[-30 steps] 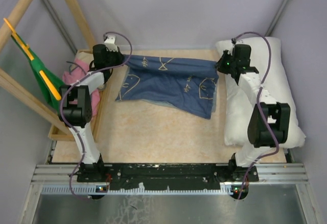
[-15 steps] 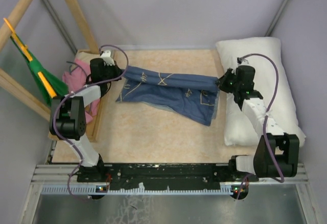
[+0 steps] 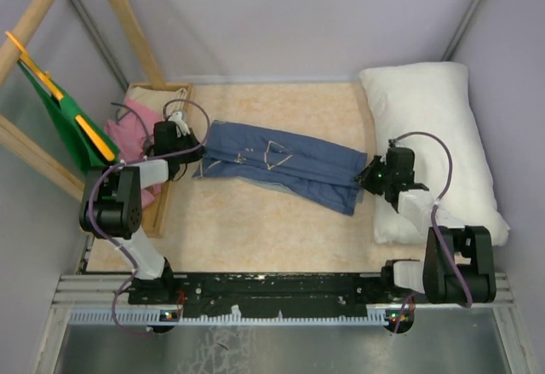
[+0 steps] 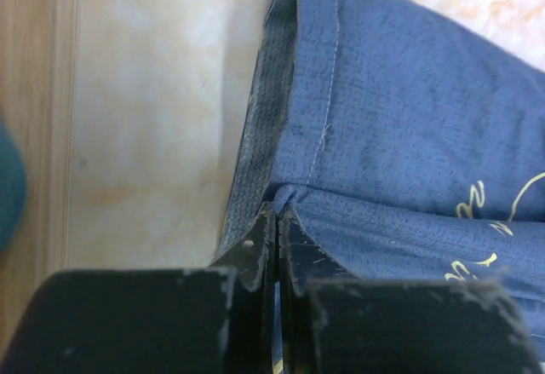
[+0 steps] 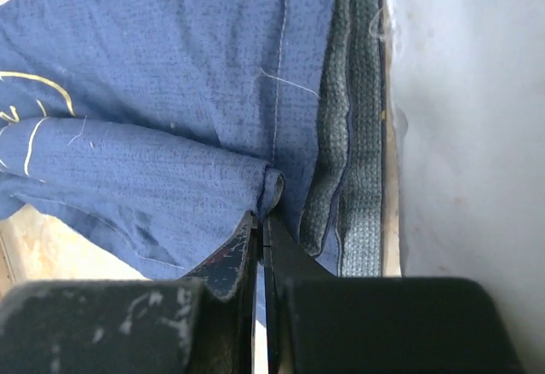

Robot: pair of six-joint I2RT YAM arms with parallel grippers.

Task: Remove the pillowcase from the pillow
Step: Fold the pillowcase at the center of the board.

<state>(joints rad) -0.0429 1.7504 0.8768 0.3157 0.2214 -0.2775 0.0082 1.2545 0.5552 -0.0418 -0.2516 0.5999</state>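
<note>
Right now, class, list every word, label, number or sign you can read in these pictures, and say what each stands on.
Pale yellow script on the pillowcase: handwriting loops beside drawn outlines, too small and creased to read in any view.
Pillow: no print visible.
Nothing else in the pictures carries readable text.

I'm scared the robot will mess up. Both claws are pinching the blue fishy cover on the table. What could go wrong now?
The left gripper and right gripper each pinch only a thin fold at one end of the pillowcase, so it might slip free if they pull. The right gripper sits close beside the pillow and could bump it. The left gripper works next to the wooden tray holding the pink cloth and might knock it.
</note>
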